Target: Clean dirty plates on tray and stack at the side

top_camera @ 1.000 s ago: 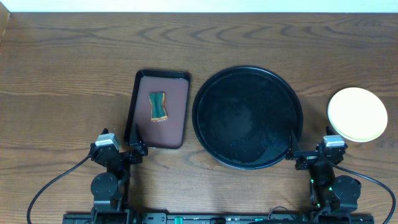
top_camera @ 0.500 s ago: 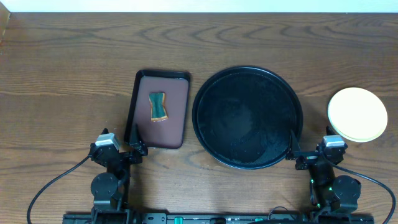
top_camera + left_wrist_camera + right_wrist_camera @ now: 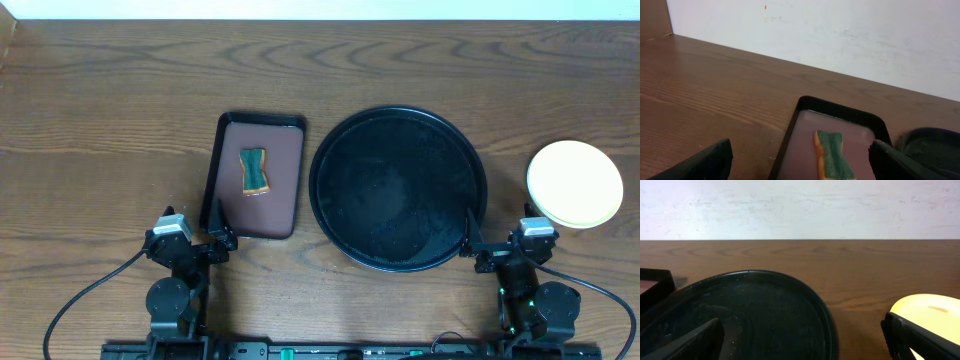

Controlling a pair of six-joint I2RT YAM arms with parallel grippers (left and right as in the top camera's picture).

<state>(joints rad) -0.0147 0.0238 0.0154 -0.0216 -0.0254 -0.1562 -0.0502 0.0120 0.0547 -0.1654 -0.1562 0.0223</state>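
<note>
**Plates stacked right of the round tray, closest to the right arm**

Well left of the round black tray (image 3: 400,190), by its near side: left gripper (image 3: 801,145), spread wide, holding nothing. Just left of the round tray: a small rectangular tray (image 3: 285,185) with a sponge (image 3: 255,171) inside, long axis pointing away from the robot, straight ahead of the left fingers. On the round tray itself: nothing visible, bare from rim to rim. At its near right edge: right gripper (image 3: 802,322), also spread wide and empty, one finger over the tray rim, the other toward the plates.

Right of the round tray, apart from it, on the table (image 3: 100,120): the plates (image 3: 575,183), pale yellow on top. Round, so no long axis to line up with. Ahead and slightly right of the right gripper, well apart from the left one. For any further move on them, probably the right arm.

From overhead, only the top plate to see; cannot tell how many beneath. In the right wrist view, a low side look at the yellow rim, partly hidden behind a finger. In the left wrist view, no plate at all.
</note>
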